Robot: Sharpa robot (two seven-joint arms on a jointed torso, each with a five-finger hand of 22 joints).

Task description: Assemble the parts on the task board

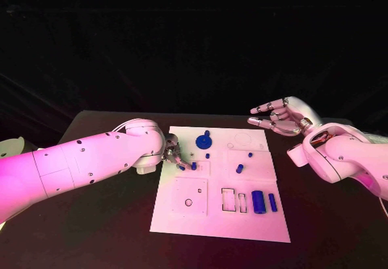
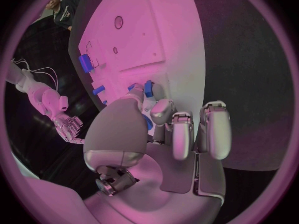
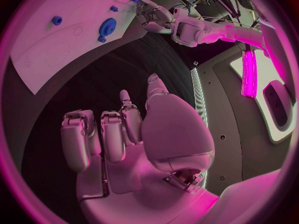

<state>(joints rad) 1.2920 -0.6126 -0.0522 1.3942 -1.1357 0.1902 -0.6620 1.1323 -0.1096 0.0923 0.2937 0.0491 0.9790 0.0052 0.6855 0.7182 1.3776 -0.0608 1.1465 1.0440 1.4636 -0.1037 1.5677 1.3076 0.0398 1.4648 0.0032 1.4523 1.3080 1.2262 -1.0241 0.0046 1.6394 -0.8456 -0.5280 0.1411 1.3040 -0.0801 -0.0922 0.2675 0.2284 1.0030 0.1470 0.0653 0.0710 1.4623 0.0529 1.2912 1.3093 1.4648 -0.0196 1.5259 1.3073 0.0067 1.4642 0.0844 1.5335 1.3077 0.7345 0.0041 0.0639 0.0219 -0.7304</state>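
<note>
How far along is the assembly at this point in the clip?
Early, by the look of it. Done: hard to tell; a blue gear sits near the far end of the white board. In hand: the left hand pinches a small blue peg over the board. Left: the big blue cylinder and slim bar lie loose beside unfilled slots. The right hand hovers off the board, holding nothing.

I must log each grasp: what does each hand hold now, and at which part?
The left hand pinches a small blue part at one end, over the task board. The right hand holds nothing.
</note>
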